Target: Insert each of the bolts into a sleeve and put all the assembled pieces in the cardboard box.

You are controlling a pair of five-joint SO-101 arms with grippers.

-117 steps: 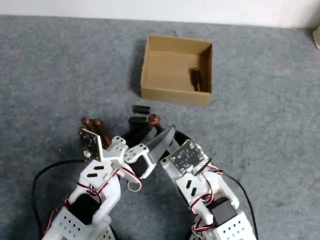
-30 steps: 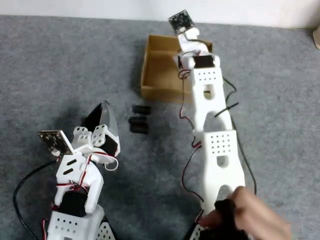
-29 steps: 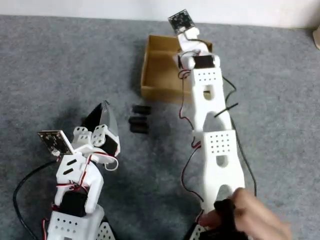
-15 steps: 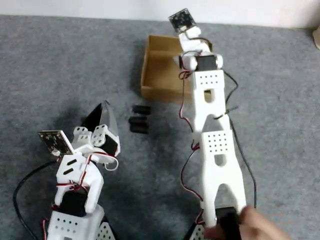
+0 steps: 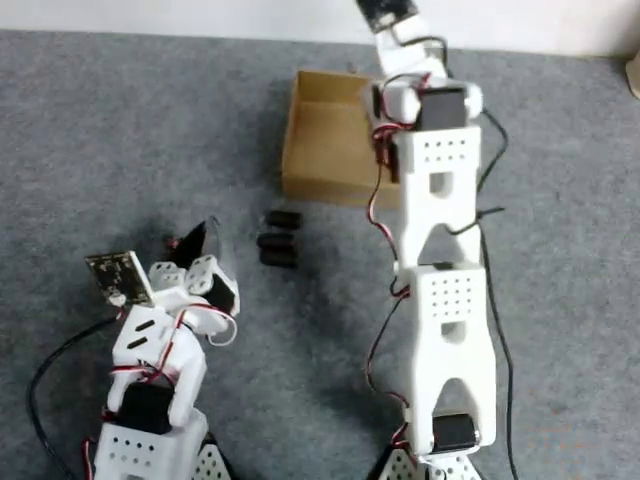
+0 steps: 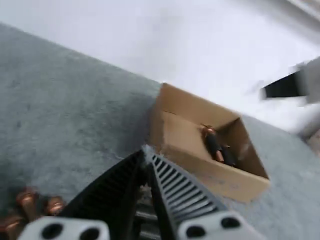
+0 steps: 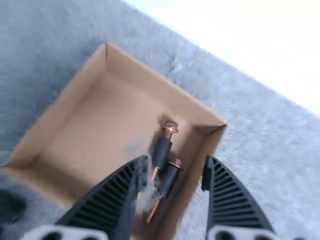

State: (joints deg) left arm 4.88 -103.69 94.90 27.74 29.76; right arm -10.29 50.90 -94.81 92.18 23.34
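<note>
Surface: grey carpeted counter (image 5: 110,120), with a pale wall along its far edge.
Right gripper (image 7: 175,162): jaws apart with nothing between them, hanging above the open cardboard box (image 7: 75,135), over the assembled pieces.
Assembled pieces (image 7: 162,146): two copper bolts seated in black sleeves, lying side by side on the box floor, close to one wall.
Right arm (image 5: 440,200): stretched out long from the near edge of the counter to the box.
Cardboard box: open-topped, sitting at the far side of the counter; most of its floor is bare.
Left gripper (image 6: 147,167): jaws pressed together with nothing held, low over the counter, tip aimed toward the box and well apart from it.
Loose bolts (image 6: 27,200): copper heads, on the counter just beside the left gripper.
Black sleeves (image 5: 277,250): loose on the counter between the left gripper and the box, near the box's front wall.
</note>
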